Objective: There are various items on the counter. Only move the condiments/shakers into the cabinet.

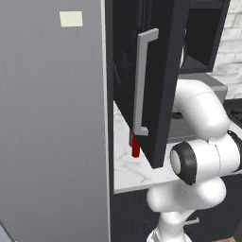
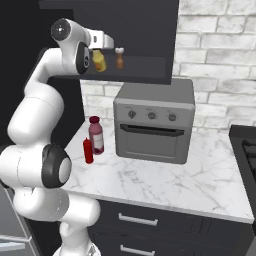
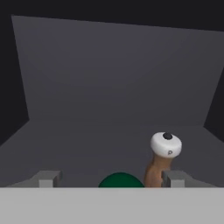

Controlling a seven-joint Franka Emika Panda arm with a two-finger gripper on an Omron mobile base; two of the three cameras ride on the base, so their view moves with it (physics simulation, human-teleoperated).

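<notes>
My gripper (image 2: pixel 101 50) is up inside the black cabinet (image 2: pixel 150 30), open, its fingertips (image 3: pixel 48 178) set wide apart. Just below it on the shelf stands a yellow bottle (image 2: pixel 99 61); its round green cap (image 3: pixel 121 180) shows between the fingers in the hand view, touching neither. A brown shaker with a white top (image 2: pixel 119 57) (image 3: pixel 165 156) stands beside it on the shelf. Down on the white marble counter (image 2: pixel 165 185) a slim red bottle (image 2: pixel 88 150) (image 1: pixel 135 146) stands upright next to a dark red jar (image 2: pixel 96 134). The cabinet door (image 1: pixel 158 80) hangs open, handle (image 1: pixel 142 80) facing out.
A silver knobbed toaster oven (image 2: pixel 154 122) sits on the counter below the cabinet, right of the jar. A big grey panel with a pale sticker (image 1: pixel 52 118) stands at the left. A dark stove edge (image 2: pixel 245 145) is at the far right.
</notes>
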